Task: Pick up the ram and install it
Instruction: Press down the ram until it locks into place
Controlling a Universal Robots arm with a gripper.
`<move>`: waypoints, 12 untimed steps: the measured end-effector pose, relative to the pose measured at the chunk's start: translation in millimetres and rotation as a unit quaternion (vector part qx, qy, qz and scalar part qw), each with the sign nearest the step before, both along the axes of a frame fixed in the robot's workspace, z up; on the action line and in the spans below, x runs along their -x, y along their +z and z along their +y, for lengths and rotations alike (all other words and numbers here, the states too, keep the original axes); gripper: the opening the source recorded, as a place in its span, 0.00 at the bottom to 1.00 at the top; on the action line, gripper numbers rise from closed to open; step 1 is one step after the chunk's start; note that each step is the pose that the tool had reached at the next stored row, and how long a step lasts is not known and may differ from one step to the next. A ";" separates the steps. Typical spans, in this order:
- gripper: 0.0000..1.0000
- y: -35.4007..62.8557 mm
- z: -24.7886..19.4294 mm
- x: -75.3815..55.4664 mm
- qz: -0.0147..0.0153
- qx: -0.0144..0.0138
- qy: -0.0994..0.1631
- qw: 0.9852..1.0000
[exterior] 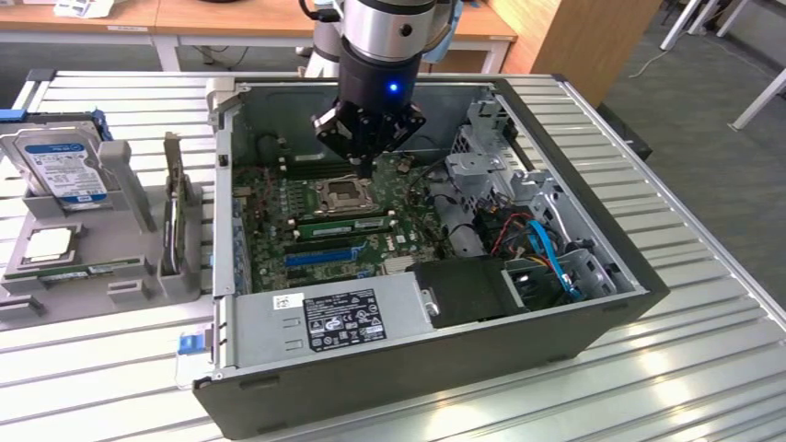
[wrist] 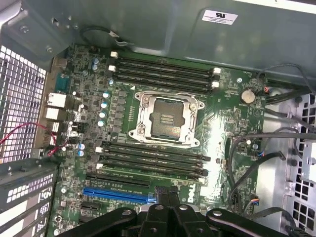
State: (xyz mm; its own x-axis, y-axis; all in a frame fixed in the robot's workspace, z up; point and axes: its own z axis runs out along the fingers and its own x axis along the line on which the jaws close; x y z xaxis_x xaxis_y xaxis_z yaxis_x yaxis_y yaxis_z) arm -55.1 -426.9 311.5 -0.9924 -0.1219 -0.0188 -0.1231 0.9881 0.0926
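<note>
A slatted metal surface [exterior: 687,368] carries an open computer case [exterior: 368,405], with wooden desks behind it. My jaws [exterior: 364,164] are pressed together on nothing, hanging inside the case over the motherboard [wrist: 222,148], just above the CPU socket [exterior: 344,193] and near the empty memory slots [wrist: 163,71].

The ram [exterior: 76,271], as I read it, is the loose green stick lying flat in the grey fixture [exterior: 135,295] at the exterior view's left, well apart from me and outside the case. A similar green stick [exterior: 344,224] seems to sit in a slot just below the socket, but I cannot tell whether it is fully seated.

I judge the ram light, stiff and thin, but fragile: the board could crack if bent, and its chips and contact edge should not be squeezed. The best hold looks like one across the two flat faces near the middle of the long top edge, so it hangs level. The faces are smooth, so a skewed grip could let it pivot.

Around it in the fixture stand a hard drive [exterior: 62,166], a processor chip [exterior: 47,244] and an upright expansion card [exterior: 179,216], which rises between the ram and the case. Inside, the case wall, the power supply [exterior: 331,318] and a tangle of cables [exterior: 540,249] crowd the board.
</note>
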 end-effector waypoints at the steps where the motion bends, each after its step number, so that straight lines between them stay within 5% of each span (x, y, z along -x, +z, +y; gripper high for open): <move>1: 0.10 0.0 0.0 0.0 0.000 0.000 0.000 1.000; 8: 0.10 0.0 -0.2 0.1 0.016 -0.001 -0.006 1.000; 12: 0.10 0.0 -0.2 0.1 0.018 -0.001 -0.011 1.000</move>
State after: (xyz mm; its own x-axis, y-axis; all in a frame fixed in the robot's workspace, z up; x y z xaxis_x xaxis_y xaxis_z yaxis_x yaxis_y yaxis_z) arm -55.2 -427.1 311.4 -0.9948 -0.1002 0.0160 -0.0981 0.9902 0.0991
